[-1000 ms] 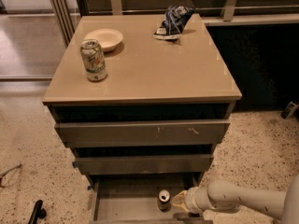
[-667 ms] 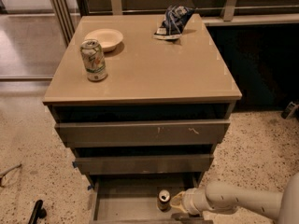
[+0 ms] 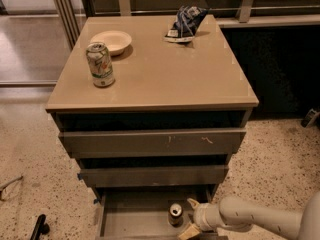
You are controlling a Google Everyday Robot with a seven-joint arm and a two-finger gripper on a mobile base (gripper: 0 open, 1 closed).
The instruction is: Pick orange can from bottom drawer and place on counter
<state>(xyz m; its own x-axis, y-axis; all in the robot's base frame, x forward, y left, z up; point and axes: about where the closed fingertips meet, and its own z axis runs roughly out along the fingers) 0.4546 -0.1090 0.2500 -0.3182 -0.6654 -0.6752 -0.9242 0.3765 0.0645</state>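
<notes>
Orange can in bottom drawer, pincer beside, speckled floor around

The bottom drawer loses its front to the lower edge. At 5 o'clock in the view the gripper, at 3 o'clock of the orange can, has its lower jaw clipped there. The can's label is too dim to read.

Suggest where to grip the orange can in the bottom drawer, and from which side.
Grip the orange can mid-body, across its round wall, coming in level from the view's right. It stands upright in the bottom drawer, and the drawers above likely crowd a top-down approach. The pincer sits just right of it, open, so a short advance should do.
</notes>
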